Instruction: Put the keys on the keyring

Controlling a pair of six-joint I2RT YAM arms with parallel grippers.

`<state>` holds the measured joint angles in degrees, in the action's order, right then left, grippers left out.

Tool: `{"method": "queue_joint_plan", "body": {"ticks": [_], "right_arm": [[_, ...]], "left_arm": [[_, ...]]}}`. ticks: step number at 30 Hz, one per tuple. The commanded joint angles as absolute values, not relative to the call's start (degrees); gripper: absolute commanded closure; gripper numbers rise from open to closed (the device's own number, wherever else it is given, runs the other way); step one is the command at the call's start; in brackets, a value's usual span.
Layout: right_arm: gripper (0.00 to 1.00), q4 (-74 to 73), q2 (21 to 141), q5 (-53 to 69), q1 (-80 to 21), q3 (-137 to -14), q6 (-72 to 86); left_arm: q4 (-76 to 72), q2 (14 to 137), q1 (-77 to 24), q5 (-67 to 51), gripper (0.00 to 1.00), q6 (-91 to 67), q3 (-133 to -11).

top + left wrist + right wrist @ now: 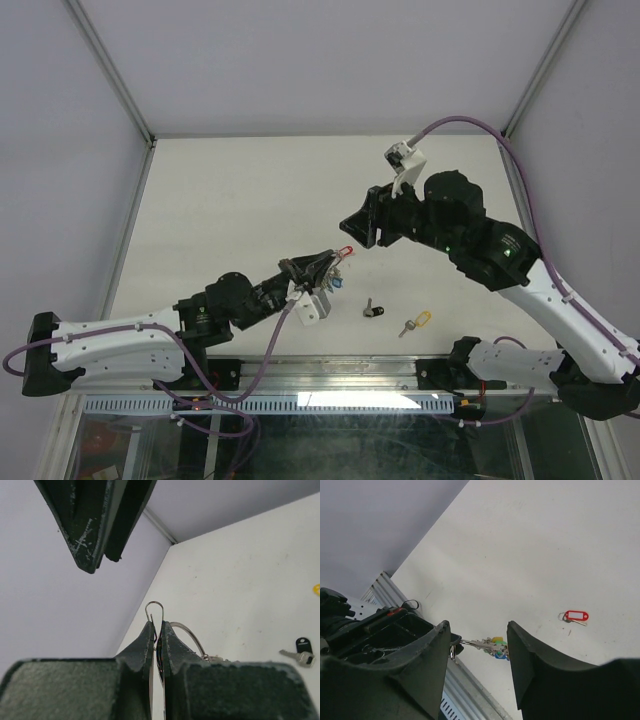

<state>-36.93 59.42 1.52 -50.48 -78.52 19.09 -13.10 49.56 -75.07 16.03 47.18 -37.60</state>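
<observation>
My left gripper is shut on the thin silver keyring, whose wire loops stick out past the fingertips. A bunch of keys with yellow, green and blue heads hangs from the ring. My right gripper hovers just beyond the left one, open, with nothing between its fingers; the bunch shows through the gap. A black-headed key and a yellow-headed key lie loose on the table.
A red key tag with its own small ring lies on the white table under the grippers. The metal rail runs along the near edge. White walls close in the back and both sides.
</observation>
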Motion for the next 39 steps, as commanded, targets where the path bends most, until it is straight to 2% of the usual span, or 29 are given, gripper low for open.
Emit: {"method": "queue_joint_plan", "body": {"ticks": [1,5,18,23,27,28,37,39], "right_arm": [[0.50,-45.29,61.42,5.98,-50.36,-84.42,22.55],[0.58,-47.29,62.22,9.54,-50.38,-86.14,22.81],[0.60,-46.77,63.86,14.72,-50.40,-84.70,23.21],[0.72,-46.06,64.33,15.45,-50.43,-84.55,23.26],[0.98,-45.67,64.13,15.76,-50.44,-84.47,23.12],[1.00,-45.50,63.93,15.85,-50.49,-84.46,23.04],[1.00,-44.60,62.86,17.92,-50.41,-84.46,22.70],[1.00,-44.38,62.82,18.49,-50.45,-84.37,22.76]], "left_arm": [[-20.84,49.52,-75.60,13.87,1.00,34.56,-41.11],[-21.74,50.03,-75.59,14.07,1.00,31.12,-41.42],[-19.07,50.86,-75.61,15.17,1.00,32.11,-42.95],[-18.90,51.06,-75.60,15.08,1.00,32.51,-43.03],[-18.64,51.23,-75.63,15.43,1.00,32.86,-43.18],[-18.57,51.24,-75.63,15.60,1.00,32.95,-43.18],[-18.19,51.38,-75.64,17.36,1.00,33.13,-43.08],[-18.20,51.36,-75.63,17.58,0.97,33.20,-43.07]]}}
